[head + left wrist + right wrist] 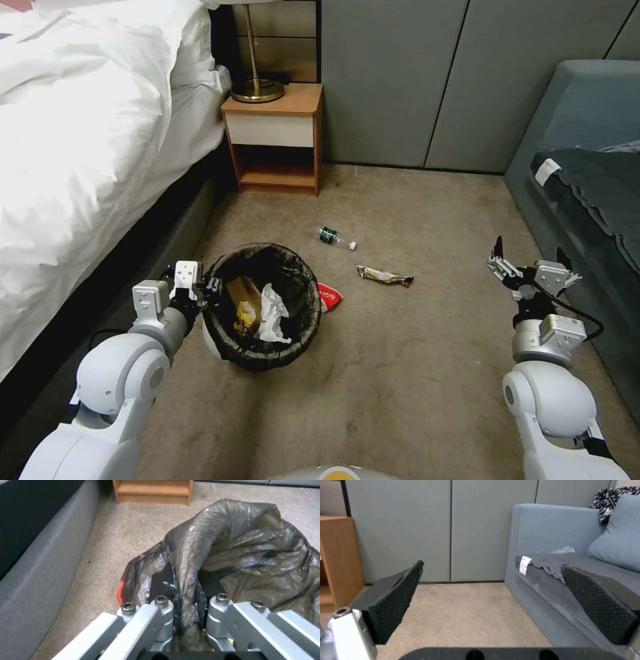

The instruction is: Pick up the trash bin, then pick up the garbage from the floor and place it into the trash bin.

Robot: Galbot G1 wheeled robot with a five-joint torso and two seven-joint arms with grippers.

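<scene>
Left gripper [208, 288] clamps the trash bin [261, 360] rim: light, liner slippery. Right gripper [530, 265] hangs wide open; bottle [334, 237] suits mid-body grip

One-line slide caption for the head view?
Left gripper clamps the trash bin rim beside the bed; right gripper hangs open; bottle and wrapper lie on carpet.

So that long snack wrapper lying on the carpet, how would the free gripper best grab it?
Probably from straight above, pinching the wrapper across its narrow middle. It lies flat and long on the carpet, so only its short width fits between fingers. The right gripper hangs open nearby; the left gripper holds the trash bin rim.
</scene>
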